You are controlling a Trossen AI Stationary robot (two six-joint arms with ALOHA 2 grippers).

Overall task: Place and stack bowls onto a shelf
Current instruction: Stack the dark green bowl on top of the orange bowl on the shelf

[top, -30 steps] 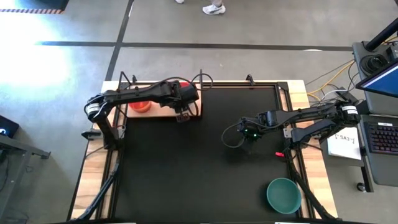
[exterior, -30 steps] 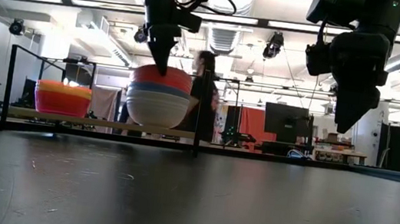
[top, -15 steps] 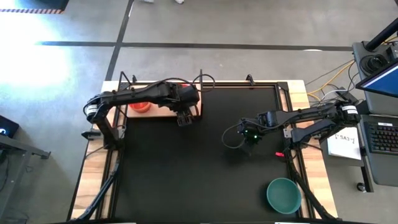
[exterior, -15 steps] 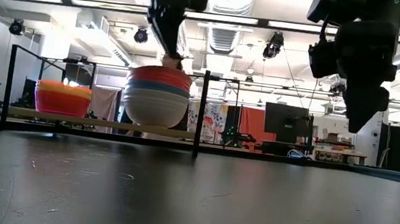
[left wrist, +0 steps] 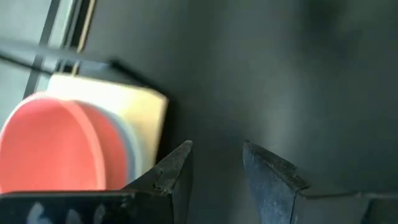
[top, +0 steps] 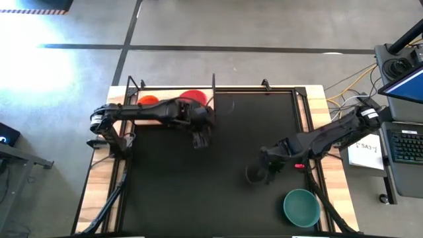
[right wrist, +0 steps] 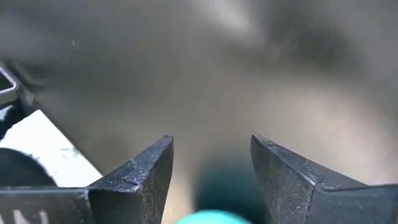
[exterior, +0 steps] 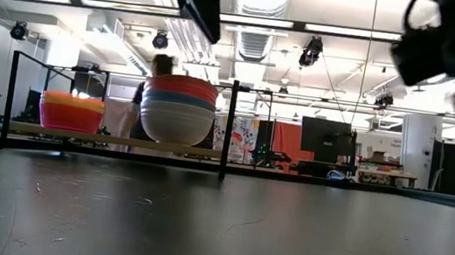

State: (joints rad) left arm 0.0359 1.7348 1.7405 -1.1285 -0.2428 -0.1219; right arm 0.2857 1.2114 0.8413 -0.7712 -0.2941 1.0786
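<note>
The light-wood shelf (top: 168, 99) lies at the table's far left. On it stands a stack of large bowls (exterior: 179, 109), red on top over pale blue and white. Beside it is a stack of small bowls (exterior: 71, 112), orange-red on top; no green bowl shows. The teal bowl (top: 301, 206) rests on its base on the black mat at the near right. My left gripper (top: 200, 137) is open and empty, raised over the mat just near of the shelf's right end. My right gripper (top: 270, 170) is open and empty, to the far left of the teal bowl (right wrist: 214, 216).
A thin black frame with upright posts (exterior: 228, 128) stands around the shelf. The black mat (top: 218, 192) is bare between the arms. A laptop and papers (top: 367, 153) lie off the table's right edge. A person (exterior: 151, 91) stands in the room behind.
My left gripper has risen from the red bowl's rim and drawn back toward the near edge, off the shelf; the large stack stays put. My right gripper has moved toward the near edge, closer to the teal bowl.
</note>
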